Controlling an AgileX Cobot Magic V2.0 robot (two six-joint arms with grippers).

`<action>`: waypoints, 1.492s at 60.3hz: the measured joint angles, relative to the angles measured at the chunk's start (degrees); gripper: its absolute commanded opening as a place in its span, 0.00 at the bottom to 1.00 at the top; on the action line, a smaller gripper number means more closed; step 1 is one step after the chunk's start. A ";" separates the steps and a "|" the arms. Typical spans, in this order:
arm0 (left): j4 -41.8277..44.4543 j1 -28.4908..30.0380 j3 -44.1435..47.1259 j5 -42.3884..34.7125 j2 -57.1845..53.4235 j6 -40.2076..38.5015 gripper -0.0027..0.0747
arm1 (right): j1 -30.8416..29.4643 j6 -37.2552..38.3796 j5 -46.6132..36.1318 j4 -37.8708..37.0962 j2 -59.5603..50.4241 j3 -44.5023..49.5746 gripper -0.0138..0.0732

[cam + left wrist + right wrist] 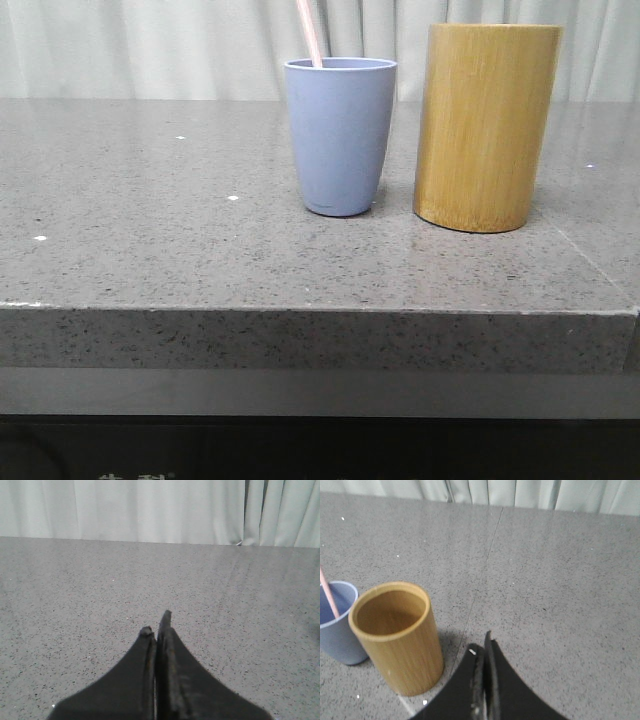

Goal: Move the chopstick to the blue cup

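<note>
Grey speckled stone makes up the tabletop [150,230] in front of me, with pale curtains hanging behind its far edge. Two containers stand on it, near each other but not touching. The one more to my left is a matte periwinkle-blue cup [340,135], handleless and tapering to a narrower base. A thin, straight, pale pink chopstick [309,32] stands inside it, leaning against the rim and sticking out past the top of the front view; I cannot tell whether there is one stick or a pair. Just to the right of the cup stands a taller, wider yellow-brown bamboo cylinder [486,125], upright, and my right wrist camera looks down into its open mouth, where nothing shows but the bare bottom.

My left fingers [156,625] are black and pressed together, clenched on nothing, low over bare tabletop. My right fingers [480,647] are likewise clenched with nothing between them, close beside the bamboo cylinder but not touching it, with the blue cup and its pink stick just beyond. Neither arm appears in the front view.
</note>
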 measured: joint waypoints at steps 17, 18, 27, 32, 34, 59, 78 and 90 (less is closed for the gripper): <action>0.00 0.00 0.00 0.00 0.00 0.00 0.01 | 0.00 0.00 -4.26 0.00 -21.90 19.36 0.08; 0.00 0.00 0.00 0.00 0.00 0.00 0.01 | 0.00 0.00 -4.26 0.00 -23.25 20.19 0.08; 0.00 0.00 0.00 0.00 0.00 0.00 0.01 | 0.00 0.00 -5.28 0.00 -30.15 22.68 0.08; 0.00 0.00 0.00 0.00 0.00 0.00 0.01 | 0.00 0.00 -6.02 0.00 -31.29 22.68 0.08; 0.00 0.00 0.00 0.00 0.00 0.00 0.01 | 0.00 0.00 -6.15 0.00 -31.31 22.68 0.08; 0.00 0.00 0.00 0.00 0.00 0.00 0.01 | 0.00 0.00 -6.15 0.00 -31.31 22.68 0.08; 0.00 0.00 0.00 0.00 0.00 0.00 0.01 | 0.00 0.00 -6.15 0.00 -31.31 22.68 0.08; 0.00 0.00 0.43 -0.58 -0.20 0.00 0.01 | 0.00 0.00 -6.15 0.00 -31.31 22.68 0.08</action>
